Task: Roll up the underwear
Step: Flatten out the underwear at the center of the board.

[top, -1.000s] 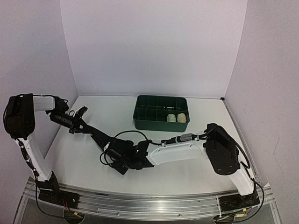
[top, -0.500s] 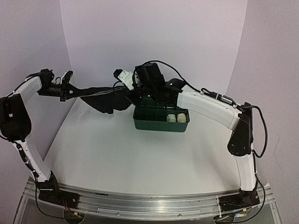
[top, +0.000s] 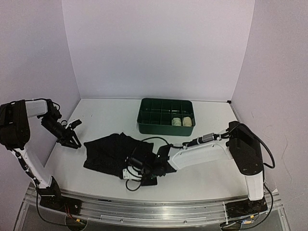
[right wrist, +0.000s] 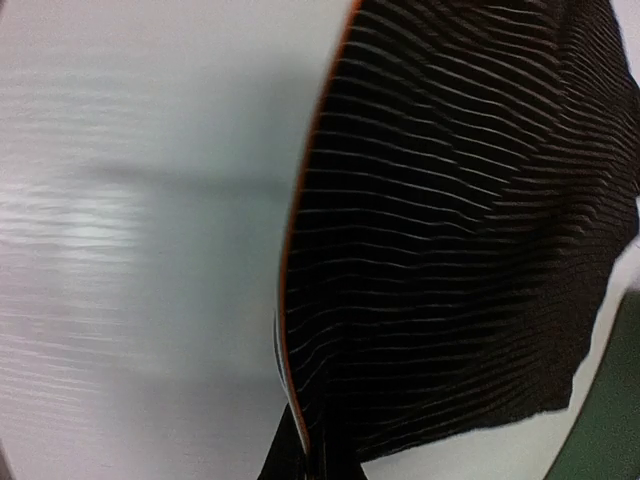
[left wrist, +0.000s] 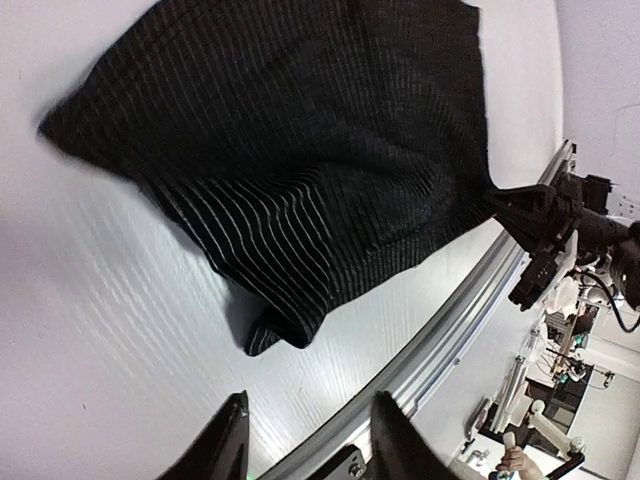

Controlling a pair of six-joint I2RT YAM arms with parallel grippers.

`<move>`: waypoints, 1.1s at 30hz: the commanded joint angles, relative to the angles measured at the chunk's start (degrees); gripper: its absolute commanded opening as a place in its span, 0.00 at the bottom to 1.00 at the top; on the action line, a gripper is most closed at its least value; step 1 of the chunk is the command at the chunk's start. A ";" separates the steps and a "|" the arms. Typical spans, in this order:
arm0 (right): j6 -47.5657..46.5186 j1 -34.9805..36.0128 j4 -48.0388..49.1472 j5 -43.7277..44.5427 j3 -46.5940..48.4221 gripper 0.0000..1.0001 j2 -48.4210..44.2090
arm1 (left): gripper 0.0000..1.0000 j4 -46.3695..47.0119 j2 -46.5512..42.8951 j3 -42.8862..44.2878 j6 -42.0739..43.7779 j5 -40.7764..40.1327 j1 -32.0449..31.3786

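- The left arm (top: 29, 120) reaches along the left side of the worktop (top: 211, 173). Its left tool (top: 74, 134) hangs low over the surface, just to the left of the cloth and not touching it.
- In the left wrist view the left tool (left wrist: 305, 445) has its two fingers (left wrist: 228, 442) standing apart, with only bare worktop (left wrist: 90, 330) between them; it holds nothing.
- The black underwear (top: 108, 151) lies spread on the near left part of the worktop, mostly flat with some wrinkles. Its fabric is dark with fine pale stripes.
- The left wrist view shows the black underwear (left wrist: 300, 170) with one corner folded under at the edge nearest that camera. Its far corner is drawn out to a point towards the metal rail (left wrist: 470, 330).
- The right tool (top: 136, 164) sits at the near right corner of the garment, low on the worktop. Seen from the left wrist, the right tool (left wrist: 545, 215) is closed tight on that drawn-out corner.
- In the right wrist view the black underwear (right wrist: 450, 230) fills the right side, and its edge runs down into the clamped fingertips (right wrist: 300, 455) at the bottom.
- The green tray (top: 149, 126) stands at the back, right of centre and only a small gap from the black garment.
- A pale roll (top: 177, 121) and a second pale roll (top: 186, 121) lie side by side in its near right part; I cannot tell whether they share a compartment.
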 commanded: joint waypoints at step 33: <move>64.52 4.68 2.48 11.17 0.09 0.00 -2.54 | 0.34 24.47 17.89 19.26 9.01 -20.00 -18.17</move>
